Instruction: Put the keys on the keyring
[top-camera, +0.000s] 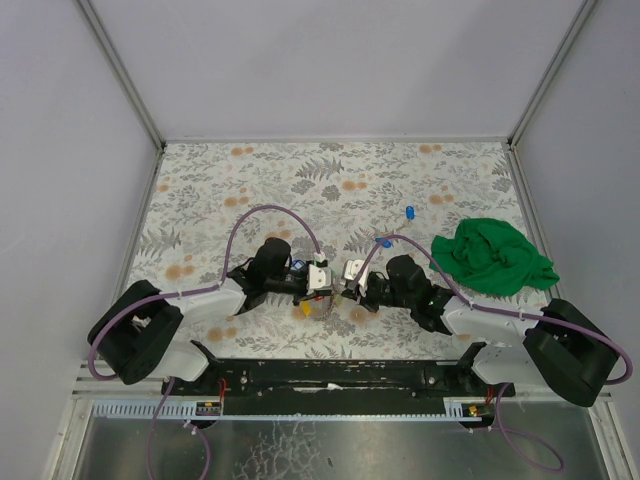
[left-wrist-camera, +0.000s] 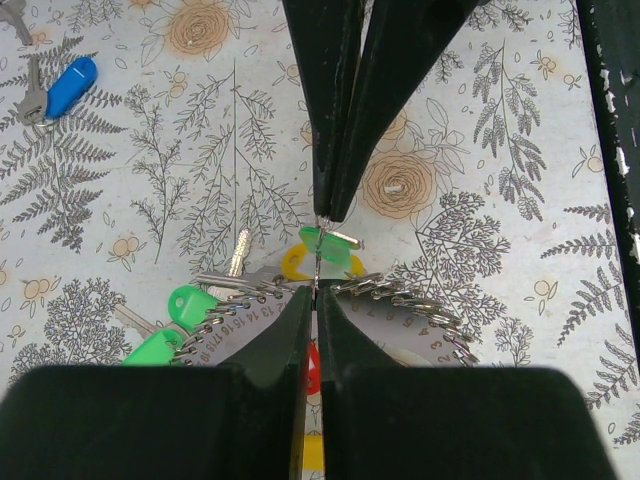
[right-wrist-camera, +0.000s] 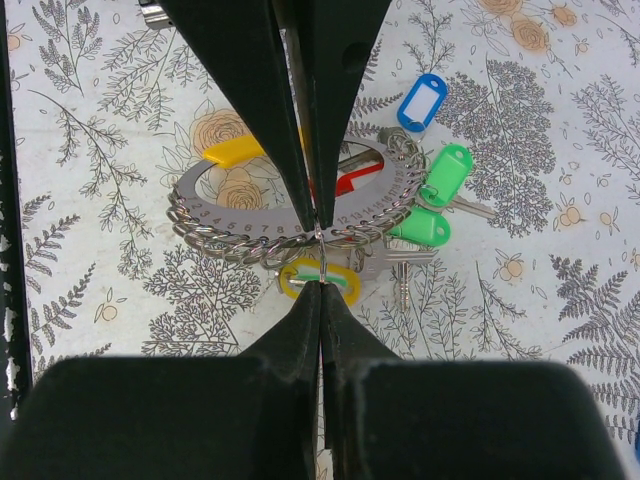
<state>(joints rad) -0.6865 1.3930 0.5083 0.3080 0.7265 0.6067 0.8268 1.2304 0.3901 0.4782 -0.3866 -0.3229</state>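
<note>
Keyring (left-wrist-camera: 420, 310) partly hidden behind left hand (left-wrist-camera: 313, 290); red tag (left-wrist-camera: 312, 370) mostly covered.

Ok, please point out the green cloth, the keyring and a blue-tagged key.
green cloth (top-camera: 495, 258): top view, middle of the crumpled heap.
keyring (right-wrist-camera: 225, 213): right wrist view, numbered grey band, left side.
blue-tagged key (left-wrist-camera: 72, 84): left wrist view, blue plastic tag.

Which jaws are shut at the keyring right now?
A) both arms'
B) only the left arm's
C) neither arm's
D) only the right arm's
A: the left gripper and the right gripper each show their jaws pressed together in their own wrist view, with the tips meeting nose to nose at the edge of the keyring.
</note>
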